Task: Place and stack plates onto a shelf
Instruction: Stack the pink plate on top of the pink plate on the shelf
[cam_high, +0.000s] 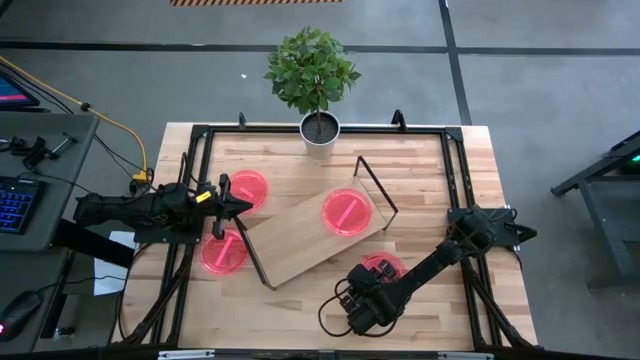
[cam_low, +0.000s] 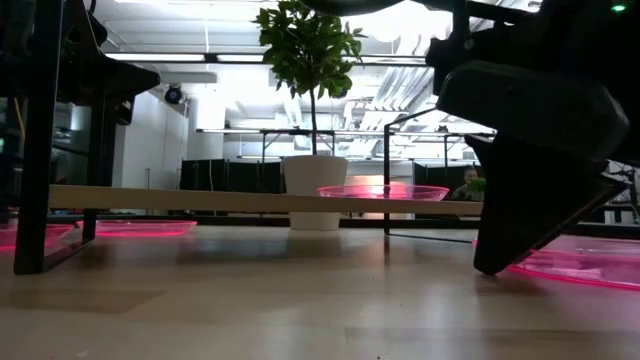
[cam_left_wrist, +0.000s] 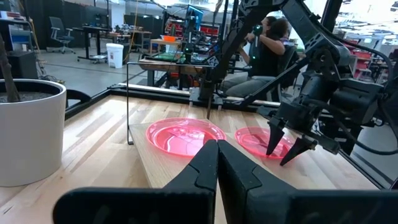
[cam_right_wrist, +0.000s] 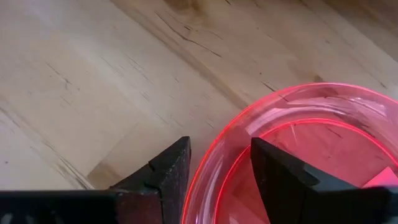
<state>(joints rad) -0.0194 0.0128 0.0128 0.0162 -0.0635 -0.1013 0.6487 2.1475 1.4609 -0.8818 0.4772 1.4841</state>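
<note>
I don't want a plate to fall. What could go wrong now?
The right gripper straddles only the thin rim of the plate on the table, so it might slip out when lifted. The shelf already holds a plate, so stacking off-centre could knock that one. The left gripper waits shut near the shelf's end and two other plates.

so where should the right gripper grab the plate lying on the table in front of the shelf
By its raised rim: the plate lies flat, so only the rim offers an edge. The right gripper, open, already straddles the near rim from above, one finger outside, one inside.
</note>
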